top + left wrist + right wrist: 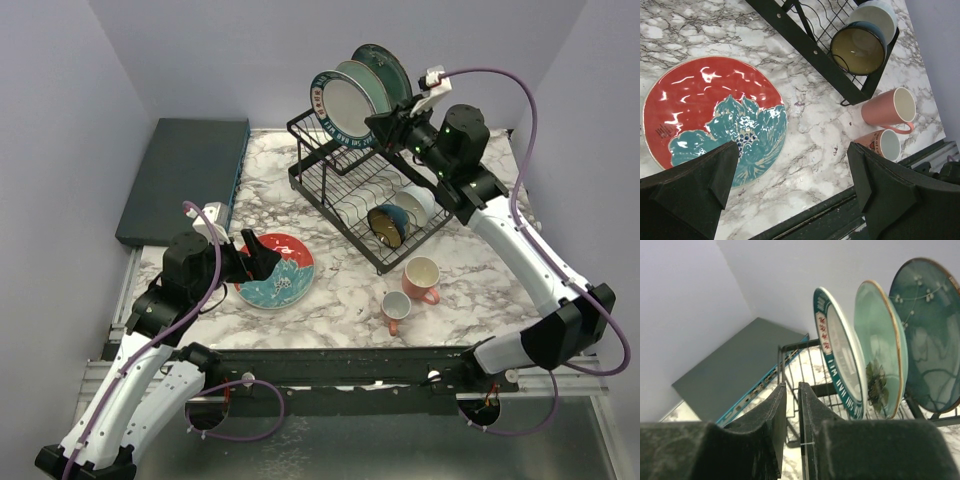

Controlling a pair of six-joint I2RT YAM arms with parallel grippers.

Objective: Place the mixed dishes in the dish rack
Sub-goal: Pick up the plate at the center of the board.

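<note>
The black wire dish rack (340,190) stands at the back middle. Three plates stand upright in its top: white with blue rim (837,350), pale green (880,340), dark teal (925,335). My right gripper (792,386) hovers just beside the blue-rimmed plate, its jaws slightly apart with nothing between them. A dark cream-lined bowl (857,47) and a white bowl (877,12) sit in the rack's lower tier. The red-and-teal plate (705,95) lies flat on the marble. My left gripper (792,150) hangs wide open over that plate. Two pink mugs (885,110) (880,145) lie on the table.
A dark teal flat slab (185,175) lies at the back left. The table's black front rail (330,365) runs just below the left gripper. Grey walls close in at the back and on both sides.
</note>
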